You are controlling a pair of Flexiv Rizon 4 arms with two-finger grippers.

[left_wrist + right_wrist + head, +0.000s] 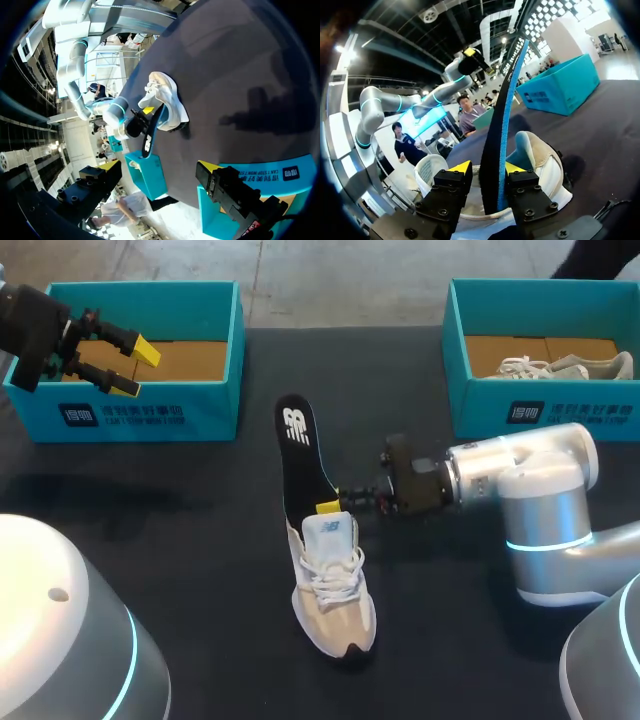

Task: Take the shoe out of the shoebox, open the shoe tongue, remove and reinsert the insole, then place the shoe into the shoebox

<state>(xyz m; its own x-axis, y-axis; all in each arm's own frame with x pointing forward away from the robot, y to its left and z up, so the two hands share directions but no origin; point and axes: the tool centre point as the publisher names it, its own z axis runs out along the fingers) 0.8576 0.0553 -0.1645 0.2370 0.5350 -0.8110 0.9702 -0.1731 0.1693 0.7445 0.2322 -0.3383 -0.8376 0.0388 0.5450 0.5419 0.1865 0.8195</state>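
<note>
1. One shoe (pixel 335 590) stands on the dark desk (pixel 200 540) at lower centre of the frame, with its toe toward the bottom edge.
2. You see the insole (pixel 300 455) with its lower end in the shoe's opening, rising toward upper centre.
3. Right gripper (pixel 335 503): jaws part open around the insole, just above the tongue.
4. Left gripper (pixel 135 368): jaws apart and holding nothing, over the teal shoebox (pixel 140 410) at upper left.

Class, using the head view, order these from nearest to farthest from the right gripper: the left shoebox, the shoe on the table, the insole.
1. insole, between the fingers of the right gripper.
2. shoe, just beside it, mid-table.
3. left shoebox, at the table's back left.
</note>
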